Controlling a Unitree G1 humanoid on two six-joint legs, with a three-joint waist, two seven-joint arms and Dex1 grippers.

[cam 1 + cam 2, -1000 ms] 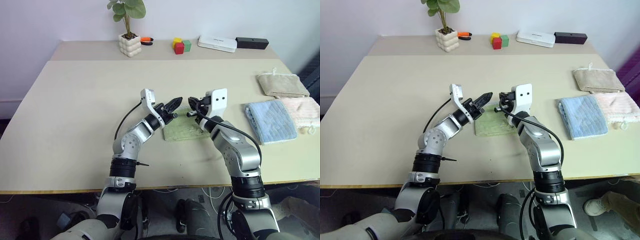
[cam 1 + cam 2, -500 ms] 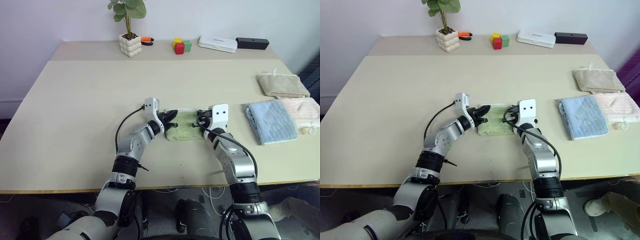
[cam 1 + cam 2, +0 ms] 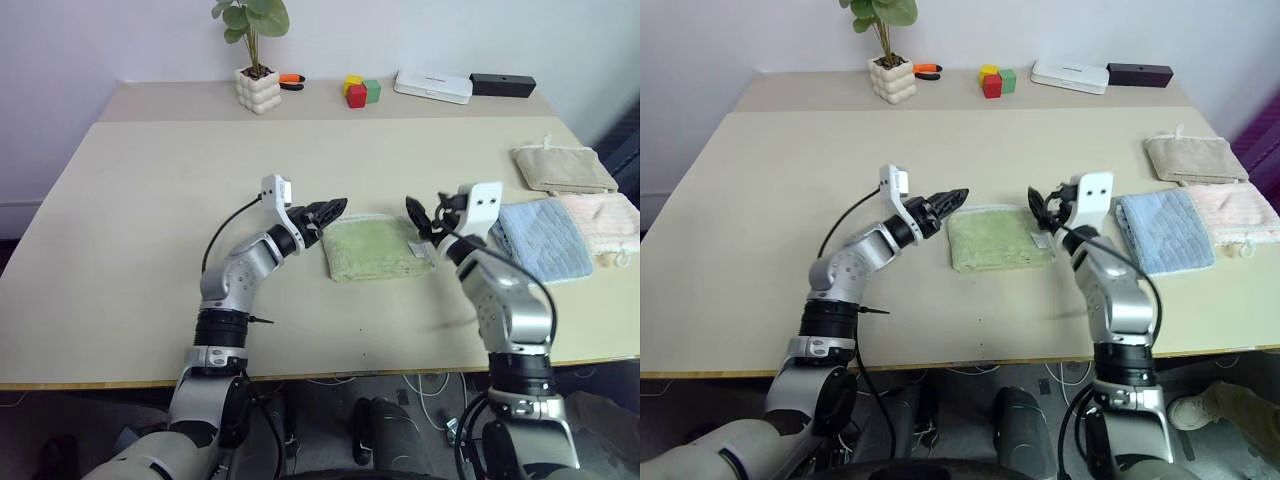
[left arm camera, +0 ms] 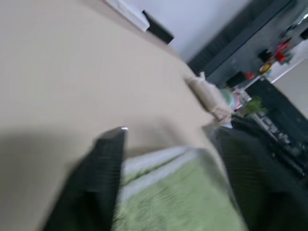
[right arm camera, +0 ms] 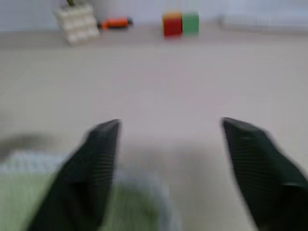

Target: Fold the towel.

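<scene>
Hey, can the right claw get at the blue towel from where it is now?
Probably yes. The open right claw hangs just beside the blue towel, with only bare table between them.

Two silver-grey metal arms, built from rounded segments joined by black ribbed collars, each end in a gripper of two tapering black fingers with a finely textured surface. The left gripper (image 3: 333, 209) carries a small white bracket at its wrist, from which a black cable loops back along the forearm. The right gripper (image 3: 424, 218) wears a larger white plate marked by two dark holes, with a black cable curving down over the glossy grey forearm shell toward the black elbow collar.
</scene>
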